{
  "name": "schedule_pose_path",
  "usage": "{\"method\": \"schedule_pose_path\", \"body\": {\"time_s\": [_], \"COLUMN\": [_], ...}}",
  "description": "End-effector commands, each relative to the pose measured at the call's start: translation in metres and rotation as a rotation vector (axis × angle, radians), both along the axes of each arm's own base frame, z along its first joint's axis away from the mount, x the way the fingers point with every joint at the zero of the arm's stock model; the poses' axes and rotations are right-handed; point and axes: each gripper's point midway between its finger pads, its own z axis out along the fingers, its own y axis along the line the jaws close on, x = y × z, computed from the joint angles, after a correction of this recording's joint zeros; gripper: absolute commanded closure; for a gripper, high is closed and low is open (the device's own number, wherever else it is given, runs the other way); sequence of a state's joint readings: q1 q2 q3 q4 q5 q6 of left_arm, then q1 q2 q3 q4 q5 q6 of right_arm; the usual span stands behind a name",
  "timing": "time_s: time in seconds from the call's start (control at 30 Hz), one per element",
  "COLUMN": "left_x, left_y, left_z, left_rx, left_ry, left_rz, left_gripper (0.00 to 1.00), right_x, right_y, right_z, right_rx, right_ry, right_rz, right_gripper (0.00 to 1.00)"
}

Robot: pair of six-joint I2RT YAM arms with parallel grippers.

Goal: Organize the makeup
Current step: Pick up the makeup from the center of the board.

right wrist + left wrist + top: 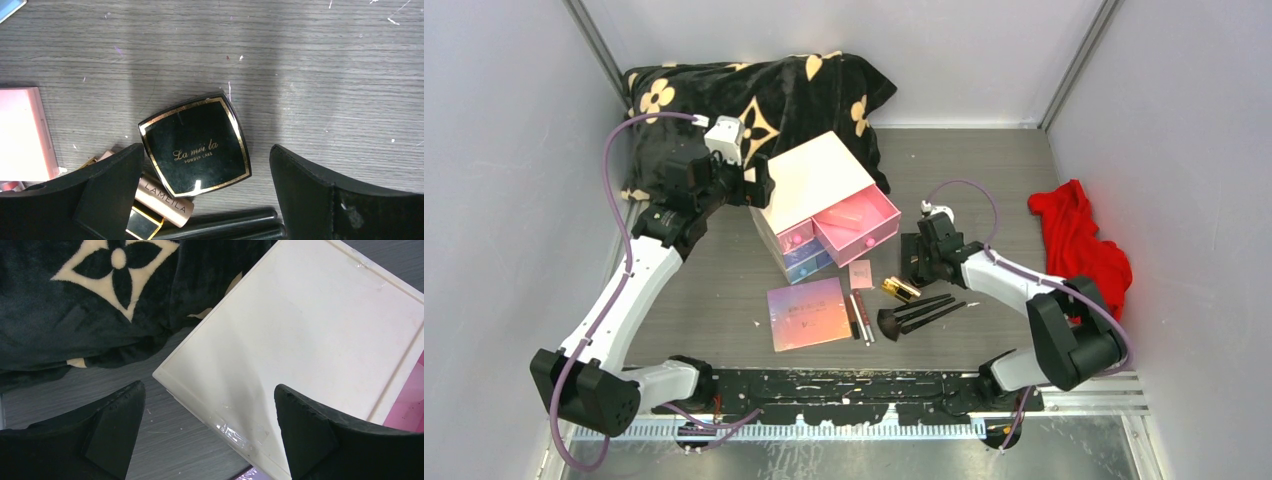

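1. Black compact (195,145): lies flat, lid up, on the table (310,60), directly under the right jaws and between their 2 fingers (107,185). It has a rounded-square outline, gold trim and a glossy lid with gold lettering.
2. Handling (judgement): light and rigid. The gloss lid is likely slippery, and any pressed powder inside would crack if dropped. Best hold is across 2 opposite side edges, not on the lid face. It sits low, so the fingers must come nearly to the table.
3. Neighbours: the gold tube (162,200) lies against its lower-left corner; I cannot tell whether they touch. The black-handled brushes (235,222) lie just beside its lower edge. The pink square compact (22,132) is off to the left, apart.
4. Right jaws: wide open, holding nothing, 1 finger on each side of the black compact and clear of it.
5. Top view: the iridescent palette (809,313) and thin sticks (860,318) lie in front of the cream box (809,180).
6. The pink drawer (859,225) is pulled out.
7. Left jaws: wide open, empty, over the box's rear corner beside the black flowered blanket (75,305).
8. Risk (judgement): closing could nudge the tube.
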State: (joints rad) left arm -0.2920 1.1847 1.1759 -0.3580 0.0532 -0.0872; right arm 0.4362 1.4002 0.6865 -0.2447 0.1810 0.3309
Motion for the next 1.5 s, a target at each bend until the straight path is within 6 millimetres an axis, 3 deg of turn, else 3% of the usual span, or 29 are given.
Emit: {"method": "schedule_pose_path", "body": {"time_s": [0.0, 0.23, 0.33, 0.47, 0.6, 0.7, 0.73, 0.8, 0.97, 1.13, 1.33, 1.47], "left_x": [-0.001, -0.002, -0.001, -0.002, -0.002, -0.002, -0.002, -0.003, -0.004, -0.004, -0.004, -0.003], "left_y": [0.005, 0.005, 0.005, 0.005, 0.005, 0.005, 0.005, 0.005, 0.005, 0.005, 0.004, 0.005], "left_z": [0.021, 0.023, 0.022, 0.021, 0.022, 0.022, 0.022, 0.024, 0.024, 0.024, 0.022, 0.018], "left_rx": [0.003, 0.005, 0.006, 0.006, 0.002, 0.003, 0.003, 0.003, -0.002, -0.007, -0.007, -0.005], "left_ry": [-0.064, -0.068, -0.066, -0.063, -0.066, -0.065, -0.065, -0.068, -0.069, -0.068, -0.064, -0.056], "left_rz": [0.006, 0.006, 0.006, 0.006, 0.004, 0.004, 0.004, 0.005, 0.005, 0.005, 0.004, 0.006], "left_gripper": [0.0, 0.0, 0.0, 0.0, 0.0, 0.0, 0.0, 0.0, 0.0, 0.0, 0.0, 0.0], "right_x": [0.024, 0.027, 0.027, 0.026, 0.024, 0.025, 0.027, 0.032, 0.047, 0.069, 0.092, 0.094], "right_y": [0.007, -0.005, -0.004, -0.004, -0.008, -0.014, -0.016, -0.021, -0.034, -0.032, -0.003, 0.011], "right_z": [0.017, 0.009, 0.009, 0.011, 0.013, 0.025, 0.033, 0.052, 0.108, 0.168, 0.251, 0.289], "right_rx": [0.02, -0.035, -0.032, -0.029, -0.035, -0.03, -0.023, -0.02, -0.037, -0.044, 0.06, 0.122], "right_ry": [-0.071, -0.046, -0.04, -0.041, -0.049, -0.086, -0.106, -0.158, -0.287, -0.389, -0.548, -0.608], "right_rz": [-0.01, -0.088, -0.09, -0.087, -0.105, -0.147, -0.159, -0.188, -0.22, -0.193, -0.059, 0.001], "right_gripper": [0.0, 0.0, 0.08, 0.36, 0.77, 0.87, 0.94, 0.99, 0.99, 0.99, 0.99, 0.99]}}
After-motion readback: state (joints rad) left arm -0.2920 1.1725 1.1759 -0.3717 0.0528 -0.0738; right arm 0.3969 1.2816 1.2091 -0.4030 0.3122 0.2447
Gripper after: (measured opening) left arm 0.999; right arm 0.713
